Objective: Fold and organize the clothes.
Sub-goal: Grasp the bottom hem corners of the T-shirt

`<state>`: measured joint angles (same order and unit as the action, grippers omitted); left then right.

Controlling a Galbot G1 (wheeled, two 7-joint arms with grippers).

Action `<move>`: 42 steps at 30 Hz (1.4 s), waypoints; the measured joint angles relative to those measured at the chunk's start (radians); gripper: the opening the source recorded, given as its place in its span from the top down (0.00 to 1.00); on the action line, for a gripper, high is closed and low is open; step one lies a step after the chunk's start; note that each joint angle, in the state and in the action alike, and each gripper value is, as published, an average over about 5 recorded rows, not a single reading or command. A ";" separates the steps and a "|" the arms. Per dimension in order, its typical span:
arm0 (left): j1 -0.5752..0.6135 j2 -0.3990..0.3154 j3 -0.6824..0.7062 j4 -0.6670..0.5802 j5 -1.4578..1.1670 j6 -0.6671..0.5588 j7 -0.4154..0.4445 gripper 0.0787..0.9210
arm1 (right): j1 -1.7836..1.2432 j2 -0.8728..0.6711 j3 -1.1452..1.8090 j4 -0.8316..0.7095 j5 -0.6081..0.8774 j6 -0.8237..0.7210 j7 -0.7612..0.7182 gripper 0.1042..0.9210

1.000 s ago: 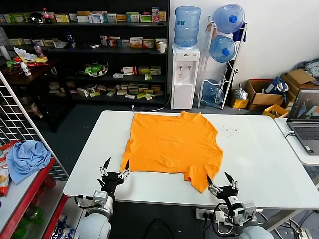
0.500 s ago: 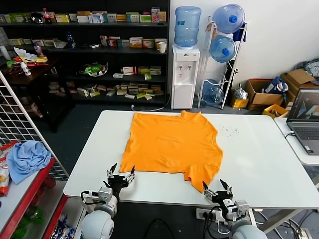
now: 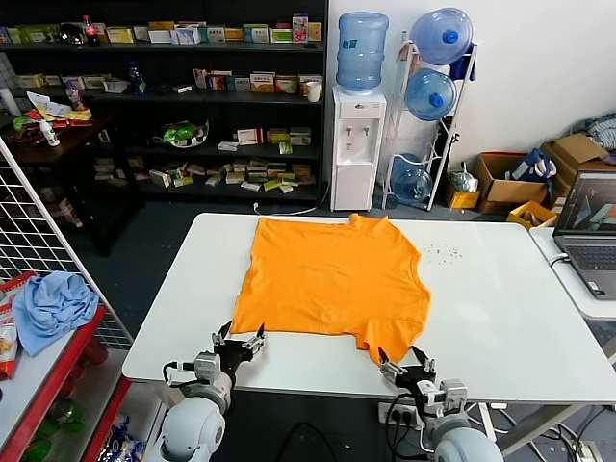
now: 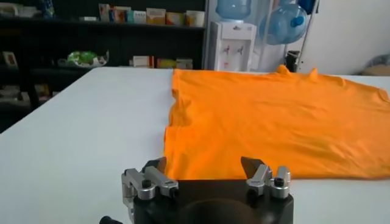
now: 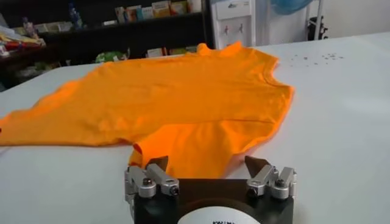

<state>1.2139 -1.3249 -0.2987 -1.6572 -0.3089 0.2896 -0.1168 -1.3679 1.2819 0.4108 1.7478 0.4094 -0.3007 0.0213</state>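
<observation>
The orange T-shirt (image 3: 332, 279) lies spread flat on the white table (image 3: 500, 289), plain side up, no lettering showing. One sleeve (image 3: 390, 345) points toward the near edge. My left gripper (image 3: 240, 339) is open and empty at the near edge, just before the shirt's near left corner; in the left wrist view the gripper (image 4: 205, 167) faces the shirt's hem (image 4: 268, 122). My right gripper (image 3: 403, 364) is open and empty right before the sleeve; in the right wrist view the gripper (image 5: 210, 163) sits just short of the sleeve (image 5: 189, 143).
A laptop (image 3: 589, 231) stands on a side table at the right. A light blue cloth (image 3: 53, 306) lies on a red cart at the left. A wire rack (image 3: 29, 221), shelves (image 3: 164, 96) and a water dispenser (image 3: 358, 144) stand behind.
Both grippers have moved inward and lower at the shirt's near edge: the left one to the near left corner, the right one to the sleeve. The shirt has not moved.
</observation>
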 measured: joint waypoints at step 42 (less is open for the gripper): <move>0.094 0.027 -0.016 -0.111 -0.011 -0.032 -0.016 0.99 | -0.143 -0.040 0.034 0.155 -0.057 -0.044 0.041 0.98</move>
<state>1.3075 -1.2974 -0.3142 -1.7678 -0.3202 0.2578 -0.1333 -1.5110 1.2421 0.4447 1.9024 0.3519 -0.3445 0.0624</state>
